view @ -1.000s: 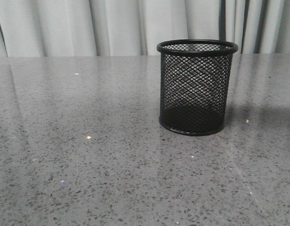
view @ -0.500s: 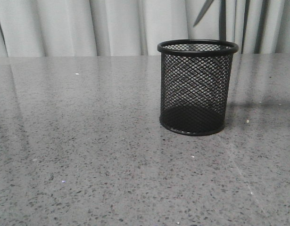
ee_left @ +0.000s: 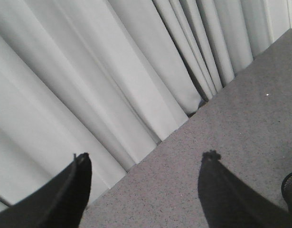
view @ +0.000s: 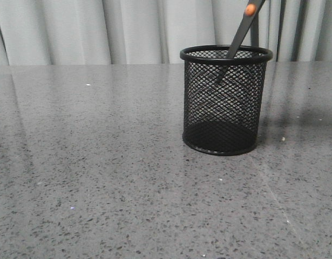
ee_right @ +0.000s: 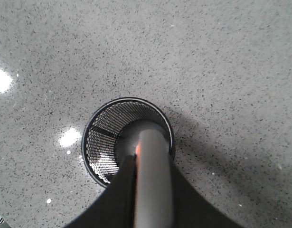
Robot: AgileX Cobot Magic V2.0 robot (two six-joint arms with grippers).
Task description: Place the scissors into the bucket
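The bucket [view: 226, 102] is black diamond-pattern wire mesh. The scissors [view: 238, 40] have dark blades and an orange pivot screw. The table [view: 101, 178] is speckled grey.

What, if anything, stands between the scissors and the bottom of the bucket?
Nothing visible. The scissors slant tips-down through the open rim of the bucket, already partly inside. Through the mesh, the bucket looks empty below the tips.
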